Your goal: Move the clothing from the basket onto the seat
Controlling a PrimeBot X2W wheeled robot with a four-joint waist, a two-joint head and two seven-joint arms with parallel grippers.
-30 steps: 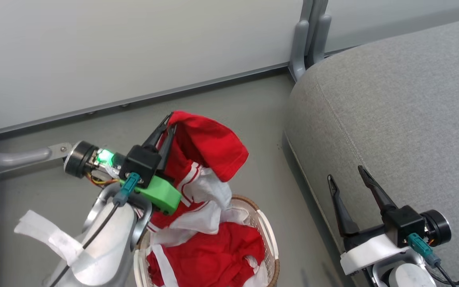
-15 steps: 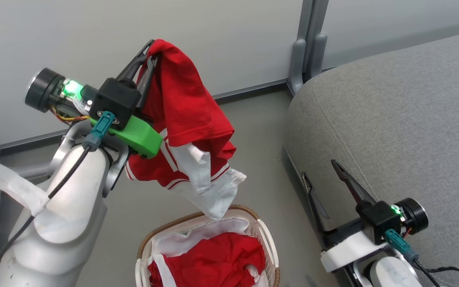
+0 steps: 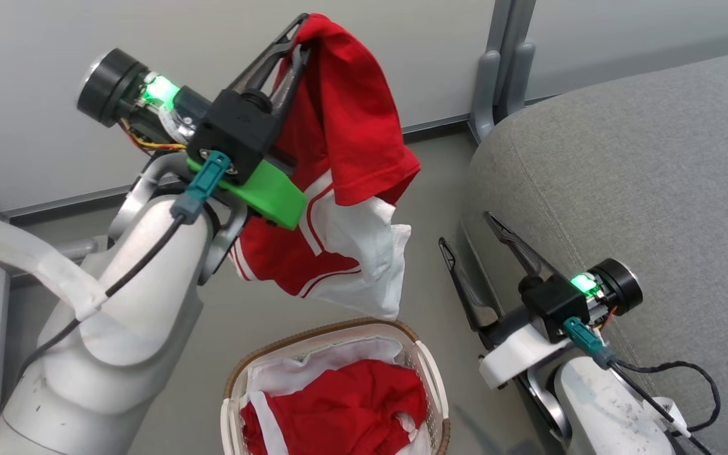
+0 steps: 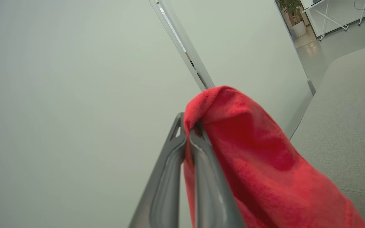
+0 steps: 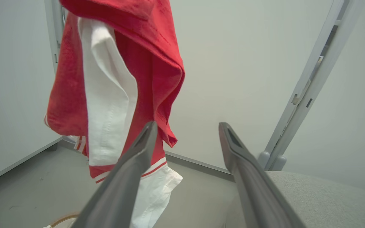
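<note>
The clothing (image 3: 339,158) is sitting in two places. One red garment with white panels and striped trim is hanging in the air from the left gripper (image 3: 299,30). A second red garment (image 3: 345,411) is lying bunched inside the basket (image 3: 432,379).

The seat (image 3: 623,177), a grey woven-fabric sofa, is occupying the right side of your head view. Its rounded front corner is standing near the basket, to the right of the hanging garment.

The pale left forearm (image 3: 130,303) is rising from the lower left and is carrying the gripper high against the pale wall panels (image 3: 54,25).

The hanging garment is draping down and to the right of the green wrist bracket (image 3: 269,196). Its lowest white hem is hanging close above the basket's far rim; you cannot tell whether a gap is separating them.

The basket, white perforated plastic with a brown woven rim and white cloth liner (image 3: 313,370), is standing on the grey floor (image 3: 433,253) at the bottom of your head view.

The left gripper (image 4: 186,125) is clamping a fold of red fabric (image 4: 265,164) at its fingertips, and the cloth is spilling over one finger (image 4: 208,183).

The right gripper (image 3: 465,230) is holding its fingers wide apart with nothing between them, beside the seat's front edge. In your right wrist view, the garment (image 5: 112,79) is hanging to the left of and beyond the right gripper (image 5: 188,125).
</note>
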